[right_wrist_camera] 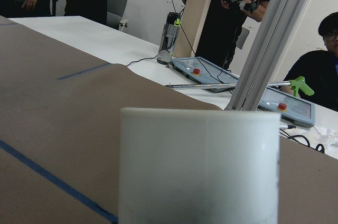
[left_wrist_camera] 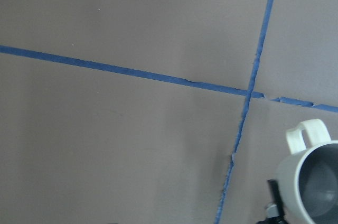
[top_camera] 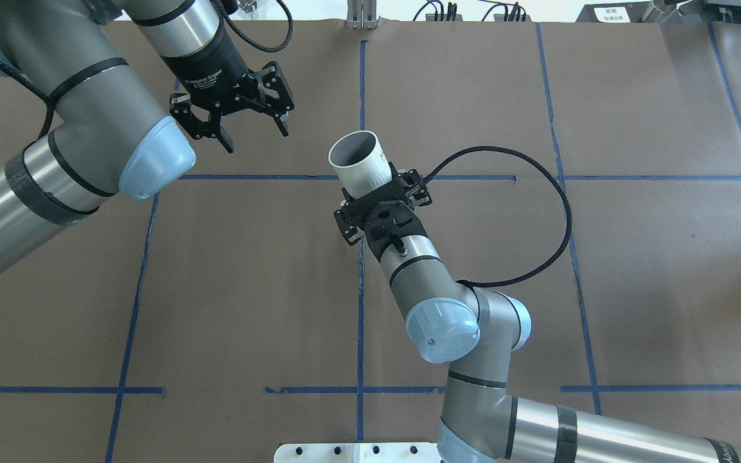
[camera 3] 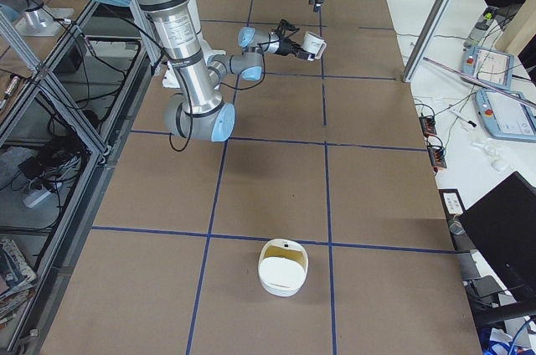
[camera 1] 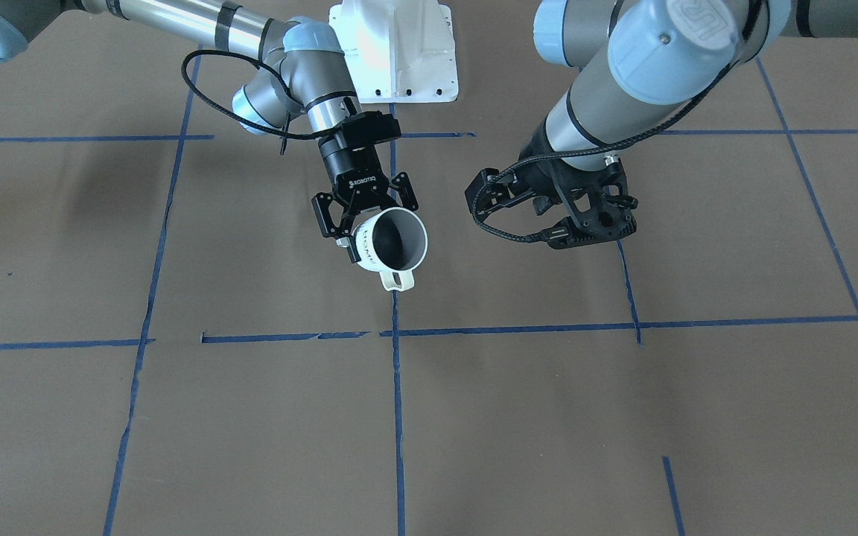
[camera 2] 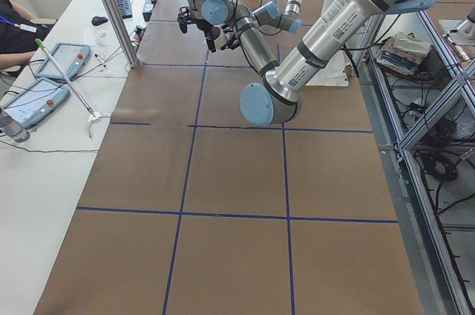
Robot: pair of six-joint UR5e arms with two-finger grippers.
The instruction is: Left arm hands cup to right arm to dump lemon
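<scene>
My right gripper (camera 1: 364,216), the one lettered ROBOTIQ, is shut on the cup (camera 1: 398,238), a white mug with a grey inside. It holds the cup in the air, tilted on its side with the handle down. In the overhead view the gripper (top_camera: 375,193) clasps the cup's (top_camera: 361,161) base. What shows of the cup's inside looks empty, and no lemon shows in any view. My left gripper (top_camera: 257,140) is open and empty, a short way to the left of the cup. The cup also shows in the left wrist view (left_wrist_camera: 311,182) and the right wrist view (right_wrist_camera: 199,166).
A white bowl-like container (camera 3: 283,267) stands on the brown table far down the robot's right end. Blue tape lines (camera 1: 397,372) grid the table. The robot's white base plate (camera 1: 399,48) is at the table's edge. People and tablets (right_wrist_camera: 211,73) are beyond the far side.
</scene>
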